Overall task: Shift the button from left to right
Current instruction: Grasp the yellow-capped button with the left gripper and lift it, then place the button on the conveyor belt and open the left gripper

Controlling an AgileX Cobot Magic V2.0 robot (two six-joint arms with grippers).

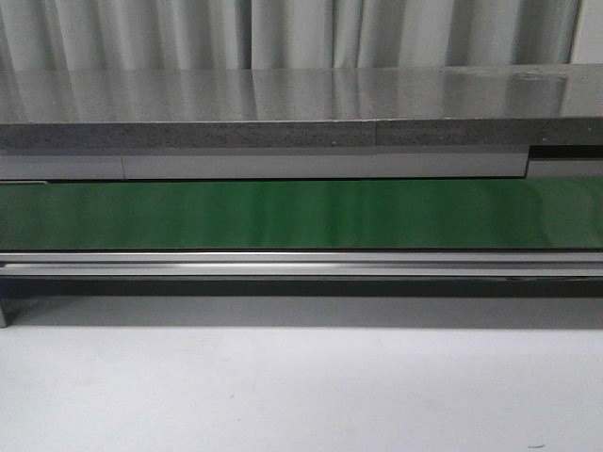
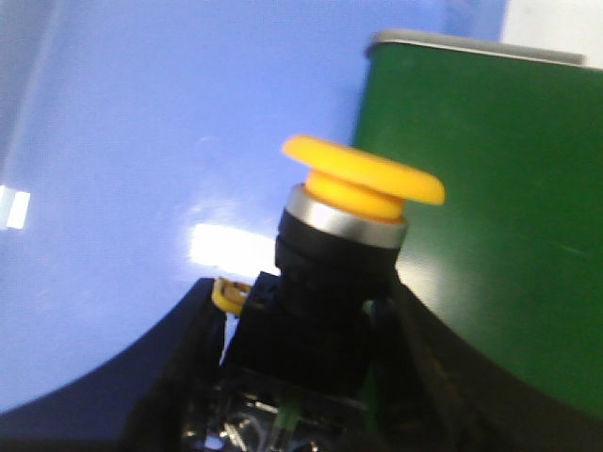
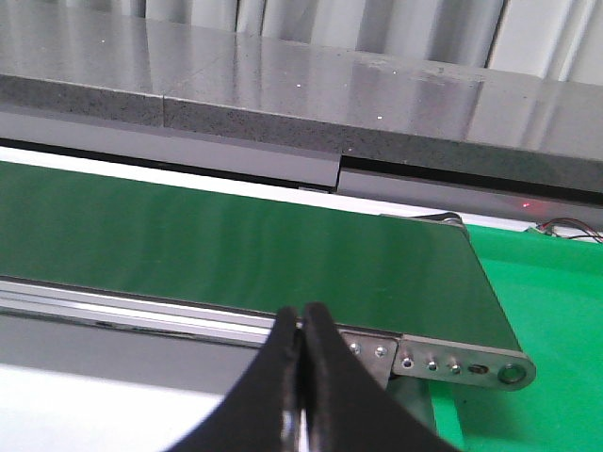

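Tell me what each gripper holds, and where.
The left gripper clamps the button by its black body. The right gripper is shut and empty.

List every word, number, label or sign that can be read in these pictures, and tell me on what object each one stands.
None: no view shows readable text.
Button: its yellow cap is plain and its black body shows no marking, though the picture is blurred.
Green belt: plain, no print.
Belt end bracket: only holes and screws, no numbers.
Grey counter: only reflections.
Both tools, left and right, carry no label.
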